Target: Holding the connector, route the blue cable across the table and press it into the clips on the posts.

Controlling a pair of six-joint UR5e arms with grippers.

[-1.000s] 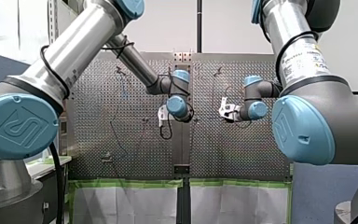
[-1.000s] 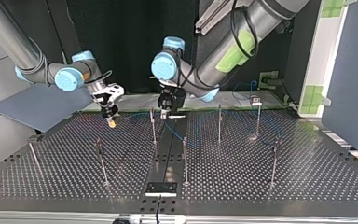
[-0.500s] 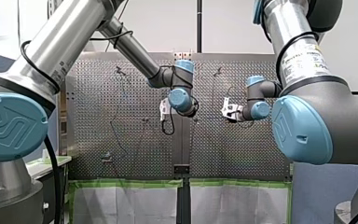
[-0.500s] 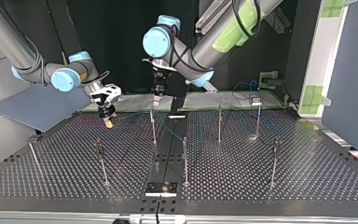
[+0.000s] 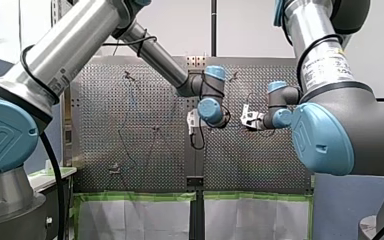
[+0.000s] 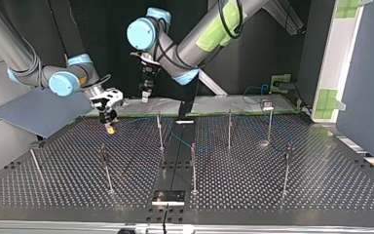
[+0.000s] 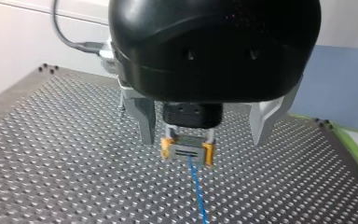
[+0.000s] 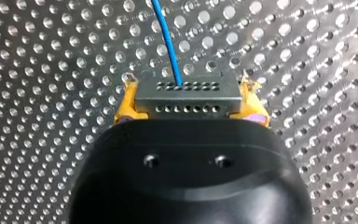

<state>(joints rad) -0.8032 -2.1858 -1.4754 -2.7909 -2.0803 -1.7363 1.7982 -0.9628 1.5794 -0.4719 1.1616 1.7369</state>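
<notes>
Right end effector, yellow pads clamped on a small grey connector, hangs low over the perforated desk at the top view's left. The blue cable leaves the connector and trails across the desk among thin posts. Left end effector hovers higher beside it, metal fingers spread, empty. Risks: slack cable may snag a post or miss a clip; a taut pull may slip the connector; the close arms may collide.

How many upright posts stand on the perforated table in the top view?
7. Three posts stand in the far row; four more in the near row. Others may be hidden.
</notes>
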